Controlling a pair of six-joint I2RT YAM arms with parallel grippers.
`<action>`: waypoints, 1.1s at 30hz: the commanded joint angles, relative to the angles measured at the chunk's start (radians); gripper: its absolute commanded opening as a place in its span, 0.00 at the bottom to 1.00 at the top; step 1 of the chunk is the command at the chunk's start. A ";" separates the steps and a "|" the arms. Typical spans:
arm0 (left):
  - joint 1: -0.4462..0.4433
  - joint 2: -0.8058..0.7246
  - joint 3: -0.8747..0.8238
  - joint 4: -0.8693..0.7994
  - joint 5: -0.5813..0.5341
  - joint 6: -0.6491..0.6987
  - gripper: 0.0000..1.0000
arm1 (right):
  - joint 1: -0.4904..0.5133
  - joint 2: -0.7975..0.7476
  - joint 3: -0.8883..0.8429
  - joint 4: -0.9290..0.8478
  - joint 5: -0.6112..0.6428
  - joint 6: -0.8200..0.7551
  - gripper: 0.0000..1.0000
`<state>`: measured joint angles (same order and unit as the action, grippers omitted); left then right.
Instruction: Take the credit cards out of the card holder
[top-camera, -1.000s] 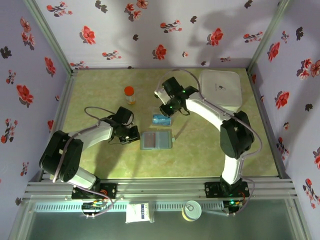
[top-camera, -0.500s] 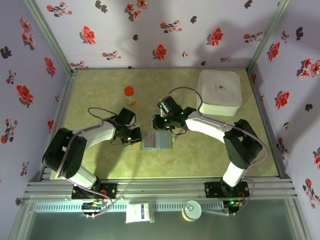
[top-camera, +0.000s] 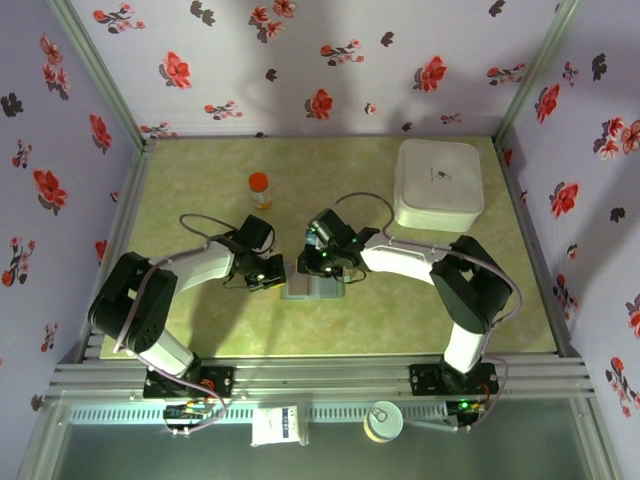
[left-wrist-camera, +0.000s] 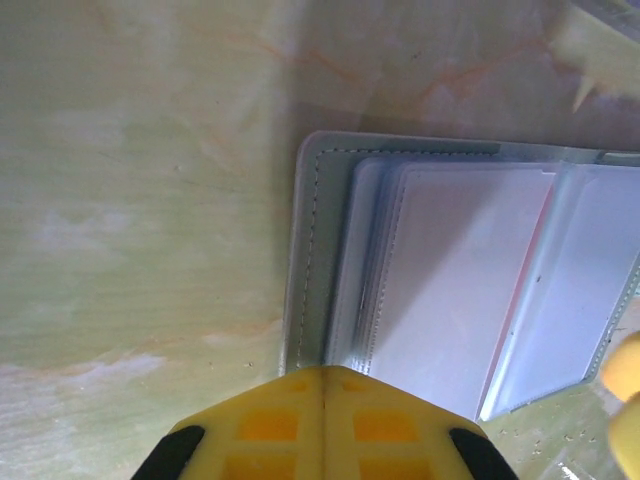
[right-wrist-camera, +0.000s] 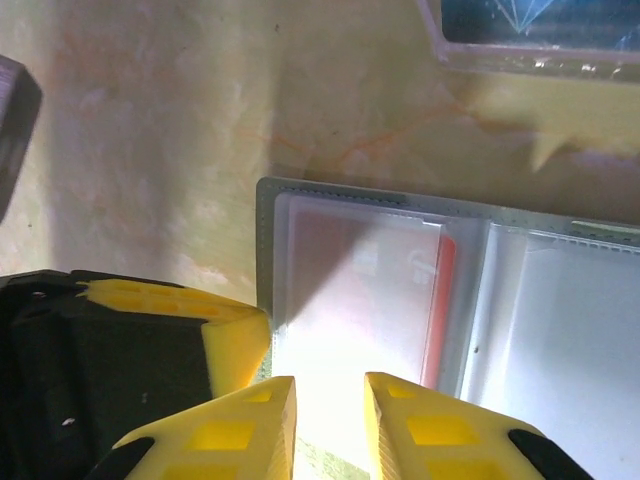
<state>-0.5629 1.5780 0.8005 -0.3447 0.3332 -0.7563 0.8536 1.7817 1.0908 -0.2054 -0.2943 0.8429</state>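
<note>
Jaws of the left gripper (left-wrist-camera: 322, 400) are closed tip to tip with nothing between them. They appear to press on the 9 o'clock edge of the small, flat, slate grey-blue bifold card holder (left-wrist-camera: 303, 250), which lies open at the middle of the pale green table (top-camera: 200, 180). Jaws of the right gripper (right-wrist-camera: 330, 405) stand slightly apart and empty, poised over the same panel from its 12 o'clock side. One thin red plastic credit card (right-wrist-camera: 446, 300) shows as a red strip behind the glossy clear plastic pockets (right-wrist-camera: 340, 290); other cards cannot be made out. Hazard 1: the card sits flush inside a slick pocket, so the narrow jaw gap may pinch the pocket film with the card, or slip off both. Hazard 2: the holder looks pinned at one edge only, so a pull on the card may pivot or drag it, or lift the free panel. Hazard 3: the two grippers sit just beside each other, so a small sideways correction could bring their fingers into contact. Hazard 4: a clear plastic rectangular box (right-wrist-camera: 520, 55) with something dark blue inside lies near the holder at 12 o'clock and could be knocked on withdrawal.
</note>
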 joint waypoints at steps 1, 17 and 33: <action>-0.006 -0.011 0.034 -0.015 0.005 -0.012 0.00 | 0.012 0.019 -0.012 0.034 -0.018 0.036 0.25; -0.006 0.035 0.028 -0.025 -0.001 0.001 0.00 | 0.016 0.068 0.012 0.010 -0.022 0.059 0.27; -0.004 0.059 0.026 -0.049 -0.023 0.009 0.00 | 0.016 0.084 0.008 -0.027 -0.004 0.044 0.24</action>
<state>-0.5629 1.6176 0.8192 -0.3527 0.3321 -0.7555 0.8623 1.8534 1.0901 -0.1856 -0.3183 0.8940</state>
